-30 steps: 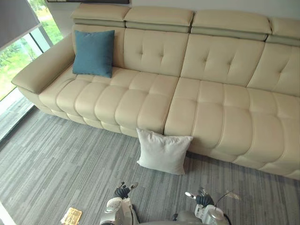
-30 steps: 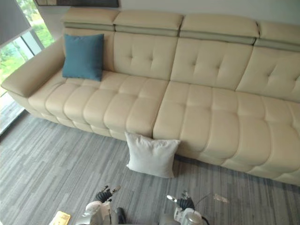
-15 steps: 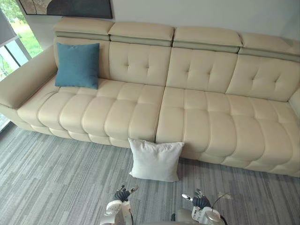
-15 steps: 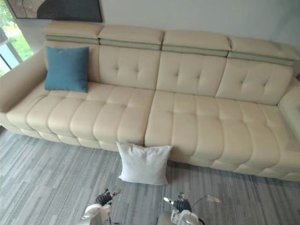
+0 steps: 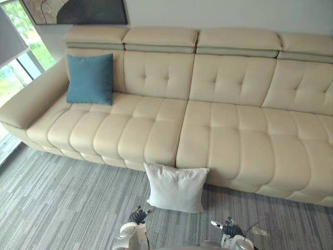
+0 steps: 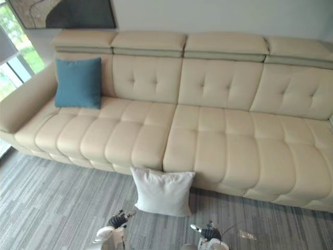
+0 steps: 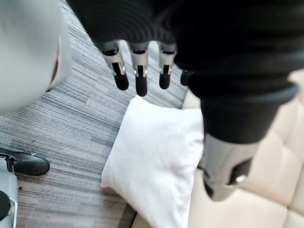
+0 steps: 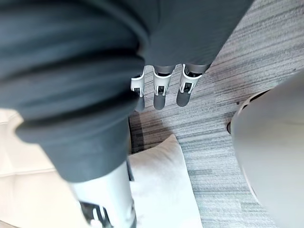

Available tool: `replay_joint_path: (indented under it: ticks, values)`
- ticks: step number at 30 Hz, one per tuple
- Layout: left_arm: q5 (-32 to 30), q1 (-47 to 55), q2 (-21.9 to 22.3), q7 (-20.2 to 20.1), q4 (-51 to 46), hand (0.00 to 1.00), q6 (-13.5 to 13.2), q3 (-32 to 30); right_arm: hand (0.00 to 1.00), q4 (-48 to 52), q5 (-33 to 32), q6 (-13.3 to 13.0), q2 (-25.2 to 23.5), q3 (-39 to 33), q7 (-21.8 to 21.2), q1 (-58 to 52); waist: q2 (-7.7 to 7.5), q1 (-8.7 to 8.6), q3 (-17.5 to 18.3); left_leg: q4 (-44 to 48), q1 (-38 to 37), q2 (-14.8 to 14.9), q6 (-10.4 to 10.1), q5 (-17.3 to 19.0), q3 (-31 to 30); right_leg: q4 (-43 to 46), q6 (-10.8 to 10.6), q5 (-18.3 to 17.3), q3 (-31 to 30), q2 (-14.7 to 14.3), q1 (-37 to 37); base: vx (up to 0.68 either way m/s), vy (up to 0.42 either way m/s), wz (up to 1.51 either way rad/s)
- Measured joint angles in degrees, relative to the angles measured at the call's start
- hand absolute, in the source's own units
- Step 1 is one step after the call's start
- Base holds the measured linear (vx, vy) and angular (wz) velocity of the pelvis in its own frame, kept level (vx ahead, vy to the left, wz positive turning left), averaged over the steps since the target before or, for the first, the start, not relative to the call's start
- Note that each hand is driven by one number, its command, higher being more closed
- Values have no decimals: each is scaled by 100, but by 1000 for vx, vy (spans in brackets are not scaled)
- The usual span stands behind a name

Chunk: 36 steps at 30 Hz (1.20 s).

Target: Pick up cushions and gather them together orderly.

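Observation:
A white cushion (image 5: pixel 176 186) leans on the grey carpet against the front of the cream sofa (image 5: pixel 229 130), near its middle. A teal cushion (image 5: pixel 90 78) stands upright at the sofa's far left, against the backrest by the armrest. My left hand (image 5: pixel 137 214) hangs low just in front of the white cushion, its fingers (image 7: pixel 137 71) relaxed and holding nothing. My right hand (image 5: pixel 229 229) is further right over the carpet, its fingers (image 8: pixel 161 88) also loose and empty. The white cushion (image 7: pixel 154 159) shows past the left hand, and the same white cushion (image 8: pixel 164 187) past the right.
The sofa is long with tufted seats and headrests along a pale wall. A framed picture (image 5: pixel 78 10) hangs above its left end. A window (image 5: pixel 15 57) runs down the left side. Grey striped carpet (image 5: pixel 62 198) spreads in front of the sofa.
The whole picture has shifted, so the camera moved; the cushions lie where they were. Both hands stay low and empty.

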State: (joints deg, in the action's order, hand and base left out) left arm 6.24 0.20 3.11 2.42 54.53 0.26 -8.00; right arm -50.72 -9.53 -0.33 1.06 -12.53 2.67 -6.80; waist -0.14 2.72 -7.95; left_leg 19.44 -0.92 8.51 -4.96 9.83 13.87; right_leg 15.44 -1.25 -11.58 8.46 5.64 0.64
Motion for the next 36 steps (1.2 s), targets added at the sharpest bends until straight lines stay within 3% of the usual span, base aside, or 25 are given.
replay_joint_path:
  ticks: [6, 13, 14, 27, 31, 32, 34, 36]
  values:
    - [-6, 32, 6, -7, 43, 0, -2, 7, 0, -45, 8, 14, 9, 121, -4, -6, 0, 51, 10, -402, -423, -149, 2, -1, 70, -58, -114, 70, -445, 29, 52, -29, 82, -32]
    - [-50, 68, 41, 1, 129, 0, -3, 8, 0, -283, 36, 41, 109, 91, -1, -41, 69, 7, 94, -1112, -717, -167, -30, -30, -40, -222, -156, 217, -441, -62, 48, -60, 14, 1]
    - [-51, 95, 40, 89, 128, 0, -2, -48, 0, -318, 36, 39, 98, -52, -2, -59, 112, 8, 130, -1525, -764, -233, -31, -324, -234, -590, -174, 535, -327, -63, 146, 0, 0, 0]
    - [-48, 66, 20, 141, 227, 0, 6, -444, 0, -442, 47, 88, 97, -85, 17, 2, 96, 6, 203, -1686, -714, -173, -61, -334, -129, -753, -183, 565, -266, -76, 90, 16, 0, -1]
    - [-48, 15, -41, 196, 209, 0, 15, -476, 0, -526, 55, 141, 72, -100, 20, 123, 21, 2, 137, -833, -272, -31, -174, -46, -29, -550, -168, 452, -248, -59, -68, 58, -13, 2]
    - [-48, -118, -75, 200, 160, 0, 18, -665, 0, -525, 52, 148, -9, -207, 29, 145, -101, -1, 23, 549, 362, 105, -230, 57, -114, -393, -148, 352, -221, -22, -44, 13, -54, 13]
    - [-47, -117, -69, 219, 98, 0, 11, -656, 0, -518, 53, 165, 28, -205, 40, 151, -16, 58, -32, 1608, 753, 283, -226, 48, -252, -217, -131, 202, -235, -62, 59, 17, -19, 0]
    - [-48, -93, -73, 219, 108, 0, 13, -654, 0, -479, 55, 185, 35, -204, 52, 183, -35, 33, -25, 1779, 795, 309, -156, 145, -238, -206, -148, 100, -327, -15, 129, 37, 53, -2]
